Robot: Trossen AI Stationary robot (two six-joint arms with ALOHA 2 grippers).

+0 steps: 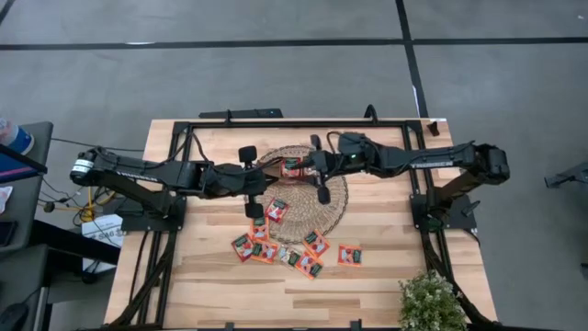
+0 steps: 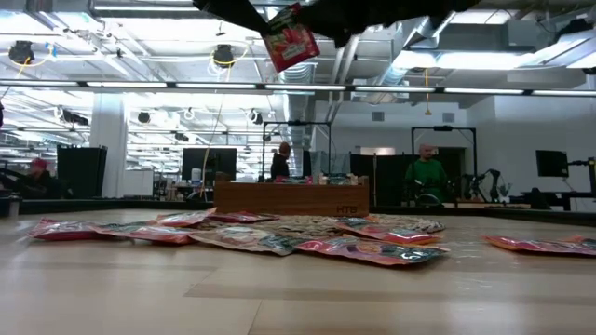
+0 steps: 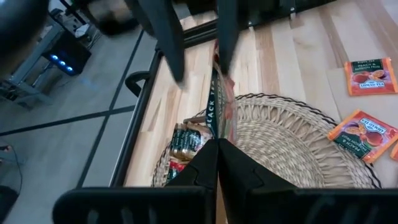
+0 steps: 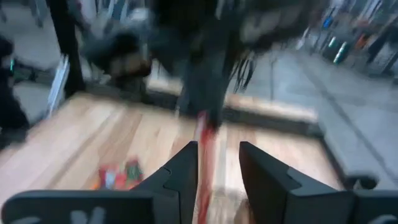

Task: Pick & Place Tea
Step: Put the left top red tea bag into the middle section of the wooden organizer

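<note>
One red-orange tea sachet (image 1: 292,168) hangs in the air above the round woven mat (image 1: 326,207), between both grippers. My left gripper (image 3: 217,152) is shut on it. My right gripper (image 4: 217,149) is open, one finger on either side of the same sachet (image 4: 204,158); whether they touch it does not show. In the low view the sachet (image 2: 291,37) hangs well above the table. Several more sachets (image 1: 276,210) lie flat on the wood near the mat's near side. Another few packets (image 3: 183,143) lie on the mat. A wooden tray partly shows in the high view. My left gripper pinches the sachet between its two fingers by one edge (image 3: 217,134), coming level from the table's left. The sachet stands edge-on beyond the fingertips, lifted clear of the mat and tilted a little.
A black frame (image 1: 276,122) runs round the table's far and side edges. A small green plant (image 1: 430,303) stands at the near right corner. The scattered sachets (image 1: 317,241) lie toward the near middle. People show in the room beyond the table (image 2: 426,172).
</note>
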